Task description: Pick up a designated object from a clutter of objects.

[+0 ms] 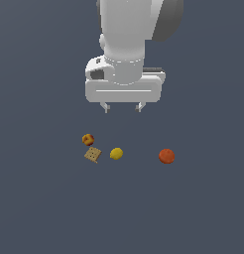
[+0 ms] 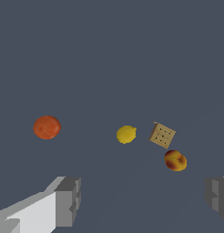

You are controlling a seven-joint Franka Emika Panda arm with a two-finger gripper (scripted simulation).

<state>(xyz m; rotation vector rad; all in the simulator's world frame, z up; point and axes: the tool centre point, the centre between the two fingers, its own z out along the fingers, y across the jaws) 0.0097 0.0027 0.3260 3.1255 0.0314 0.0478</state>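
Note:
The designated object, a small round fruit mottled red and yellow-orange (image 1: 88,139) (image 2: 175,160), lies on the dark grey floor toward the exterior view's left. Close beside it is a square tan cracker with holes (image 1: 92,155) (image 2: 162,135). A yellow lemon (image 1: 116,154) (image 2: 126,134) and an orange-red ball (image 1: 166,156) (image 2: 47,127) lie further to the exterior view's right. My gripper (image 1: 123,107) (image 2: 143,202) hangs open above the clutter, holding nothing, its fingers (image 2: 68,200) spread wide and well clear of the fruit.
The white arm body (image 1: 129,44) fills the upper middle of the exterior view. A plain dark grey surface (image 1: 203,213) extends all around the four items.

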